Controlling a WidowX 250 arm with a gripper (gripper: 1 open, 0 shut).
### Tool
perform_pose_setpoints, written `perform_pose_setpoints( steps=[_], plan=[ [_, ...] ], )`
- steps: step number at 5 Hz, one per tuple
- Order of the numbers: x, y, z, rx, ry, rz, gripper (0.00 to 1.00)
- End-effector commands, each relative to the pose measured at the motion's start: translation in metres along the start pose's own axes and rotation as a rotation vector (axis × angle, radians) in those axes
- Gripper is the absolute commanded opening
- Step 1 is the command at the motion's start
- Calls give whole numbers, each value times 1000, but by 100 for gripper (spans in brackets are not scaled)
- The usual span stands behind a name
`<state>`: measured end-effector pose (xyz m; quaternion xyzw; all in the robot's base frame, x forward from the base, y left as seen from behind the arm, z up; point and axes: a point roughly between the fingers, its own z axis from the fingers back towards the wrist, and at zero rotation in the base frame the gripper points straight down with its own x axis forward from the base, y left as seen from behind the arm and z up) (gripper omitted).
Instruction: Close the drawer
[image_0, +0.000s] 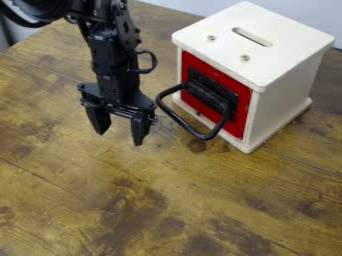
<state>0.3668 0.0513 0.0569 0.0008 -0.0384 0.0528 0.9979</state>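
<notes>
Beside the black handle, the gripper (119, 132) hangs

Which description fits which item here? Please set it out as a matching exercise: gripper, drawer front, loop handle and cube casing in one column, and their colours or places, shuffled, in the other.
Column 1
1. Gripper
2. Drawer front
3. Loop handle
4. Cube casing

Column 2
A. Cream-white, with a slot in its top
B. Black, sticking out from the front of the cube
C. Red around a black panel
D. Black, over the wooden surface, on the side of the cube where the drawer is

Pairs: 1-D, 2-C, 3-B, 4-A
</notes>
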Motion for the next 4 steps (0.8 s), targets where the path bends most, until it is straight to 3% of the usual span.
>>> perform_pose_setpoints(
  steps=[1, 2, 3, 4],
  plan=[
    [17, 11, 54, 13, -149, 43, 100],
    [17, 11, 60, 16, -145, 46, 100],
    [17, 11, 52, 18, -149, 77, 100],
    [13, 13, 43, 26, -122, 113, 100]
  ],
)
